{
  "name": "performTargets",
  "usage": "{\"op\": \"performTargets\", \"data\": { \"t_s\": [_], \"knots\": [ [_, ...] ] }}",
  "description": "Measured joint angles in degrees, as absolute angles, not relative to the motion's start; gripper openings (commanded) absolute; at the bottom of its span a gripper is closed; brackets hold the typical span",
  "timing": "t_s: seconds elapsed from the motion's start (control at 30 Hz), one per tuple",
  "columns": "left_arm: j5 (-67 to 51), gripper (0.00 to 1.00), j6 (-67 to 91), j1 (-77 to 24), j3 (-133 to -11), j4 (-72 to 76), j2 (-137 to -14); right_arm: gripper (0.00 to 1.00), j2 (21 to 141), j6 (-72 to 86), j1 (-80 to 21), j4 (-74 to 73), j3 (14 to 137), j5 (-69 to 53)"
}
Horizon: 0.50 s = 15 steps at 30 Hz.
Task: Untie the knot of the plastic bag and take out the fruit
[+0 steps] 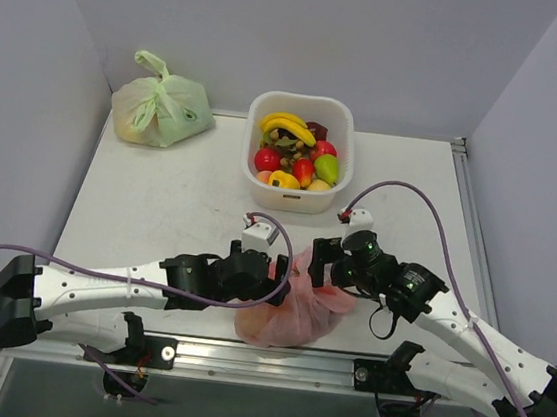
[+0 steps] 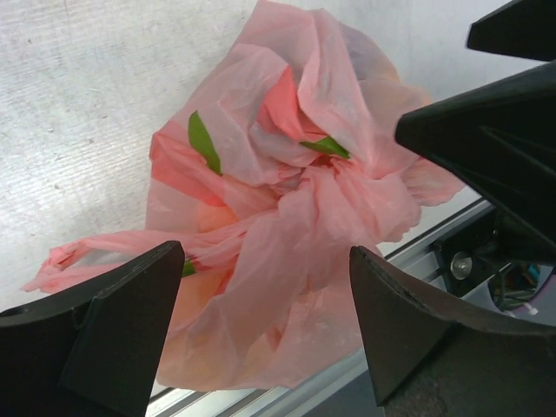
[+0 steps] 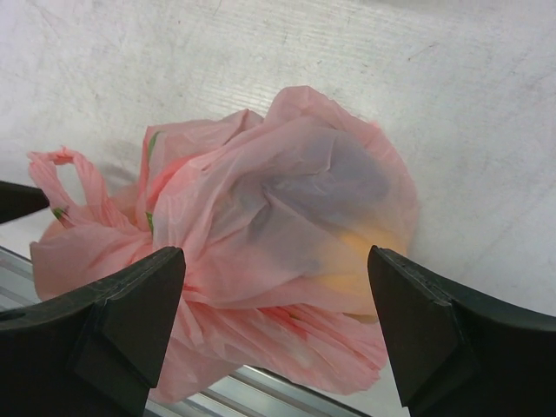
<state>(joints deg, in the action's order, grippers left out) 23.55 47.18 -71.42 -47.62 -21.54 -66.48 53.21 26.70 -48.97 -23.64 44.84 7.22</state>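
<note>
Far left, at the back corner of the worktop (image 1: 157, 215), you see a pale green bag (image 1: 161, 110), tied and well apart from both arms.

Your left claw (image 1: 280, 269) reaches in from the left to the pink bag (image 1: 292, 311), which sits at the near edge of the worktop, between the two arms. In the left wrist view the claw (image 2: 265, 334) stands with its fingers (image 2: 113, 334) apart, with pink film showing in the gap between them. You cannot tell from these views whether either finger touches the film. The knot (image 2: 300, 178) is tied, a twisted gather at the top of the bag, and one thin handle loop (image 2: 69, 256) trails out to the left.

The fruit (image 3: 343, 191) is inside the bag. Through the film you can make out a dark purple shape, a yellow-orange one just below it, a reddish one and two green leaves (image 2: 202, 142).

Behind the bag, near the centre, a white basket (image 1: 290, 198) holds bananas and other red, yellow and green fruit.

Your right claw (image 1: 327, 264) meets the bag from the right. In its wrist view the claw (image 3: 278, 326) is likewise spread wide, with the bag (image 3: 261, 217) bulging between and beyond its fingers.
</note>
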Motion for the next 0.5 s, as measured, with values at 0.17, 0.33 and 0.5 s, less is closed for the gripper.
{"op": "performTargets", "data": {
  "t_s": [0.17,0.33,0.5],
  "knots": [
    [25.1,0.75,49.4,-72.3,-48.5,-21.2,-68.0,0.83,56.0,30.7,-48.7,-20.2,44.8,6.9],
    [25.3,0.47,51.0,-72.3,-47.9,-20.5,-69.6,0.71,60.1,34.5,-48.7,-14.5,42.6,3.8],
    [25.4,0.0,51.4,-72.3,-47.3,-19.8,-71.2,0.32,63.6,36.3,-48.7,-10.9,41.7,0.8]
  ]
}}
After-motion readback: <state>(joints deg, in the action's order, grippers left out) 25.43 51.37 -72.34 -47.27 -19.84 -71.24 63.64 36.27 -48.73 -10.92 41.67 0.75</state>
